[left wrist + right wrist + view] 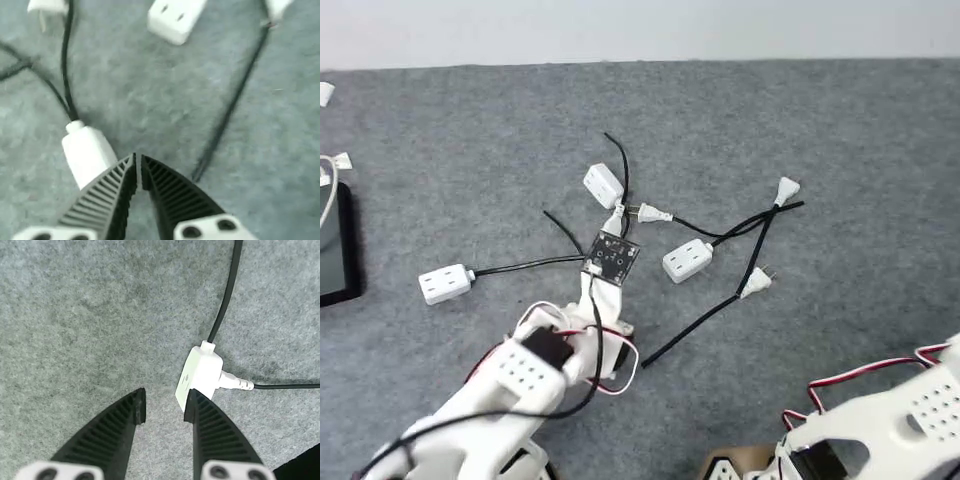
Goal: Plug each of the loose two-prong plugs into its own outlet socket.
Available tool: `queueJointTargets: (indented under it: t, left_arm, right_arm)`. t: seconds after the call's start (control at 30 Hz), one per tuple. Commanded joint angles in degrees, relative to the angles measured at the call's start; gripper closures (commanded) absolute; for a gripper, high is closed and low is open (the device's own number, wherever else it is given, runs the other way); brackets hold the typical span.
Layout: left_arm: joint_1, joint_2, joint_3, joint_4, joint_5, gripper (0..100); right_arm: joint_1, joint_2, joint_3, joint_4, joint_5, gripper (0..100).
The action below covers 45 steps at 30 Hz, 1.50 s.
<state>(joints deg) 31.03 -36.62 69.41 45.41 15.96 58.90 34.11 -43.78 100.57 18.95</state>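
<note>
left claw [138, 159] squeezed together, empty; corded white block [87, 155] just beside | right claw [165, 397] spread; outlet socket [199, 377] by one fingertip | loose plug [786, 189] at 2 o'clock of middle socket [687, 260]

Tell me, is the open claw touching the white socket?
Cannot tell. The right wrist view shows the claw with one finger overlapping the white socket, maybe hovering above.

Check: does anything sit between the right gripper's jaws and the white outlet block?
Nothing visible does. The right gripper hangs over bare carpet, and the outlet block lies at one jaw's tip, its black cord leading away.
</note>
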Motion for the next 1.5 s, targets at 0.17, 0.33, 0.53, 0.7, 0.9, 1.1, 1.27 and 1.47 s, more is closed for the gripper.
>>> queueJointTargets:
  t: [0.17, 0.33, 0.53, 0.7, 0.9, 1.1, 1.27, 1.47]
  left_arm:
    - [-0.97, 11.34, -6.64, -3.25, 0.18, 99]
    - [-1.14, 4.04, -2.15, -3.34, 0.26, 99]
    - [-6.68, -8.18, 2.68, -1.85, 0.18, 99]
    - [-13.01, -14.07, 8.75, -1.85, 0.09, 99]
    - [-13.54, -14.68, 9.98, -1.76, -2.81, 99]
    - [-13.45, -14.33, 9.98, 0.18, -2.99, 99]
    - [-13.45, -14.15, 9.98, 2.55, -3.08, 99]
    - [-14.68, -14.15, 10.24, 3.87, -4.22, 99]
  right_arm:
    - [-1.27, -0.92, -0.44, 1.98, -0.79, 86.6]
    - [-1.27, -0.92, -0.44, 1.98, -0.62, 86.6]
    - [-1.45, -0.84, -0.44, 1.89, -0.70, 86.6]
    - [-1.01, -0.84, -0.44, 1.98, -0.35, 86.6]
    - [-1.45, -0.84, -0.44, 2.07, -0.88, 86.6]
    - [-1.01, -0.84, -0.44, 2.15, -0.35, 86.6]
    - [-0.75, -0.84, -0.44, 2.15, -0.26, 86.6]
    - [-2.68, -1.27, -0.44, 2.33, -0.18, 87.0]
